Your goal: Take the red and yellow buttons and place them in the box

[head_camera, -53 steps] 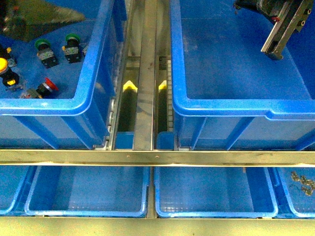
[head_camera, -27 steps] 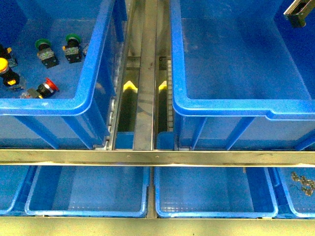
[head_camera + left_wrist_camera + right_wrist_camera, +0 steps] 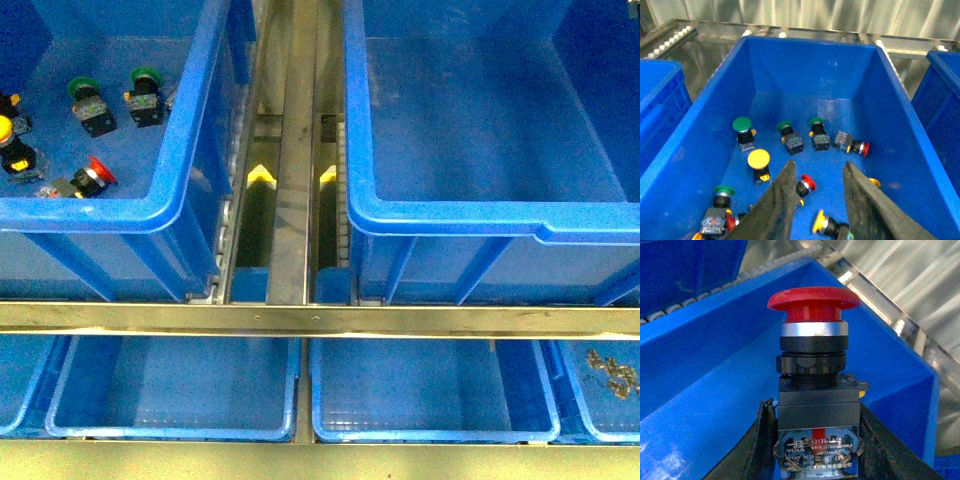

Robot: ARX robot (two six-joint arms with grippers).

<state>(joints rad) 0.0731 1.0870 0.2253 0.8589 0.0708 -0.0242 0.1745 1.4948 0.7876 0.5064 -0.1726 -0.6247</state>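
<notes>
In the right wrist view my right gripper [image 3: 815, 410] is shut on a red button [image 3: 814, 305], held upright by its black body and clear contact block, above a blue crate wall [image 3: 700, 390]. My left gripper [image 3: 818, 165] hangs open over the left crate [image 3: 900, 115]. A red button [image 3: 807, 183] lies between its fingers, close to one finger [image 3: 782, 200]. A yellow button [image 3: 759, 159], another yellow one [image 3: 819, 221] and a red one [image 3: 860, 147] lie nearby. The box [image 3: 450, 215] at the right holds nothing. Neither gripper shows in the front view.
Green-capped switches [image 3: 742, 124] [image 3: 785, 126] [image 3: 816, 121] lie among the buttons. A metal conveyor [image 3: 295, 150] runs between the two crates. A metal rail [image 3: 320, 320] crosses in front, with shallow blue trays [image 3: 175, 385] below; one tray at the right holds metal parts [image 3: 610, 370].
My right arm, at the front view's top right a second ago, has moved up and out of that view. The dark shape at the top left has also left it.
</notes>
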